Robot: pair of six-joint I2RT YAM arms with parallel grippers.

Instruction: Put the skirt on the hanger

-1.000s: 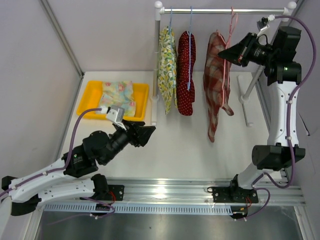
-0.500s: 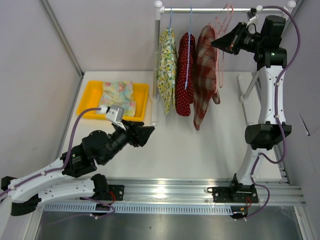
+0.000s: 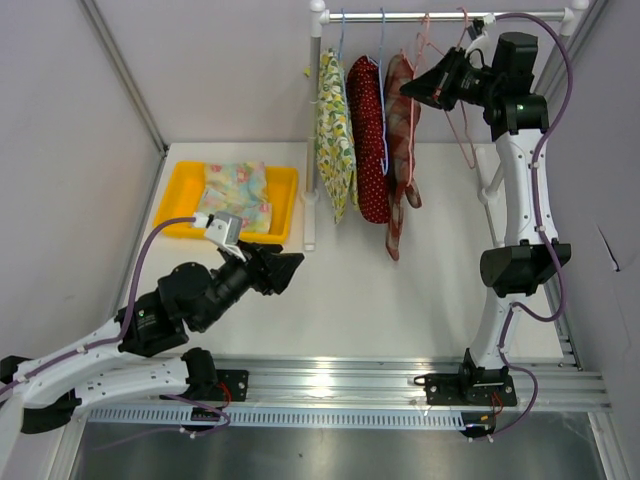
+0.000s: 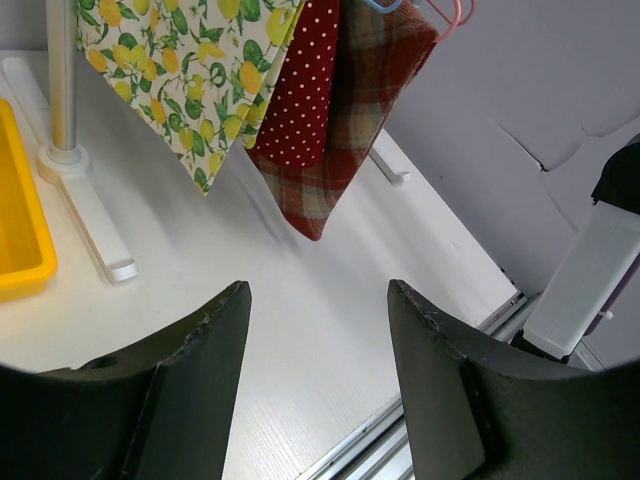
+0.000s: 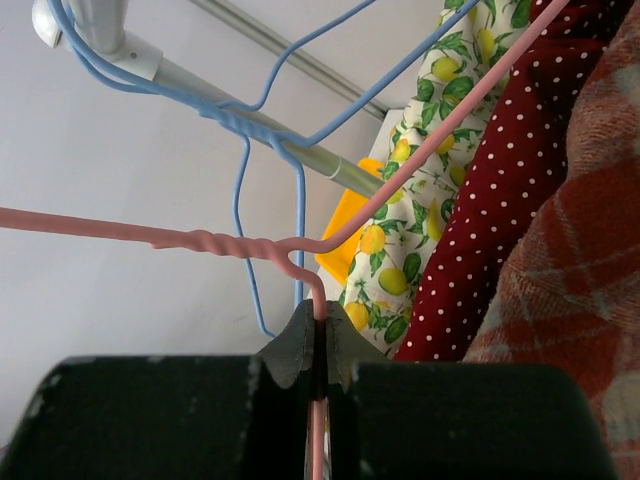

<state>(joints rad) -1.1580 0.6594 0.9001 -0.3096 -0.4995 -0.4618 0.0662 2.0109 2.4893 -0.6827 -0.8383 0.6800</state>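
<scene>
The right tool (image 5: 316,345) is clamped shut on one shoulder wire of the pink hanger (image 5: 200,243), with the plaid skirt (image 3: 398,150) hanging just below it, while the left tool (image 4: 318,300) gapes empty; if the hook misses the rail (image 3: 400,17) above, both could drop.

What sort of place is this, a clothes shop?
Probably a robot test booth: bare panel walls, a small clothes rail hung with skirts, and two arms bolted to the table.

Bright even light; shadows faint on white table (image 3: 420,300). Glare patch on aluminium rail (image 3: 330,380). My left fingers (image 4: 180,400) dark, edges soft. My right fingers (image 5: 290,350) near lens, blurred; polka-dot garment (image 5: 500,230) behind sharper.
</scene>
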